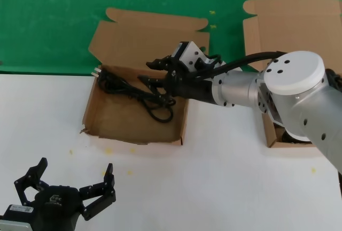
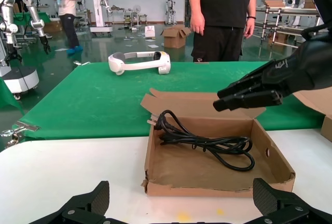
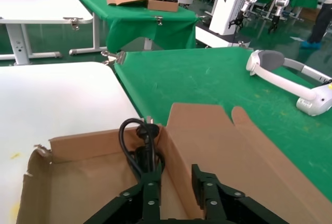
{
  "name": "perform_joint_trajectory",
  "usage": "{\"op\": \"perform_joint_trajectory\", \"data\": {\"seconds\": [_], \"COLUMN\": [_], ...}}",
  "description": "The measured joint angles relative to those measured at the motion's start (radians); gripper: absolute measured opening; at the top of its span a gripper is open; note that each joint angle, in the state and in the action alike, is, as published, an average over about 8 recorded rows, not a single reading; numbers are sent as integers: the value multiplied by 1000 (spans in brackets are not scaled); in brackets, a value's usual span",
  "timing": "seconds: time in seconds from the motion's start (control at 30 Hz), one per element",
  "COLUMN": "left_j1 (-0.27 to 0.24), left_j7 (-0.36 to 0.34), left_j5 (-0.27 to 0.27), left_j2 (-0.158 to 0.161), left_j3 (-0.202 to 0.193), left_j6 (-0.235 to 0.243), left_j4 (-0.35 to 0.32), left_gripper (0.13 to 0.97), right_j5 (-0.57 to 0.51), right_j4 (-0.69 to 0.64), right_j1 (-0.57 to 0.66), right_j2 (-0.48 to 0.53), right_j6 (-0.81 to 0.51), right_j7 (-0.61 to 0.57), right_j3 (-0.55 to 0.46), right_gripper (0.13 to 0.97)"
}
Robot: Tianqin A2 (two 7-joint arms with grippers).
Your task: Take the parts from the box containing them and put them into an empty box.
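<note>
The box (image 1: pixel 107 118) was matt brown cardboard, ragged along its low front edge. The cord (image 1: pixel 133 94) in it looked like smooth black rubber with a faint sheen. The bench (image 1: pixel 214 188) was smooth and white, with green cloth (image 1: pixel 53 22) behind. The right arm (image 1: pixel 240 89) had satin silver metal casing; both claws, right (image 1: pixel 155 73) and left (image 1: pixel 69 185), were matt black plastic.

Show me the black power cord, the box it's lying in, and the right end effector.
power cord (image 2: pixel 228 146), left wrist view, coiled loop.
cardboard box (image 1: pixel 101 121), head view, bare floor.
right end effector (image 1: pixel 151 71), head view, between fingertips.
</note>
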Motion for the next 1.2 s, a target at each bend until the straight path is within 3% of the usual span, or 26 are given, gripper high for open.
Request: {"op": "perform_joint_trajectory", "data": {"seconds": [0.33, 0.9, 1.2], "left_j1": [0, 0, 0], "left_j7": [0, 0, 0], "left_j5": [0, 0, 0], "left_j2": [0, 0, 0], "left_j3": [0, 0, 0], "left_j6": [0, 0, 0], "left_j4": [0, 0, 0], "left_gripper": [966, 966, 966], "right_j5": [-65, -549, -589], "right_j4": [6, 673, 742], "right_j1": [-2, -161, -211], "right_j2": [29, 449, 480], "right_j6": [-43, -16, -3], "right_j7": [30, 582, 621], "right_j3": [30, 157, 197], "right_gripper": [338, 698, 852]}}
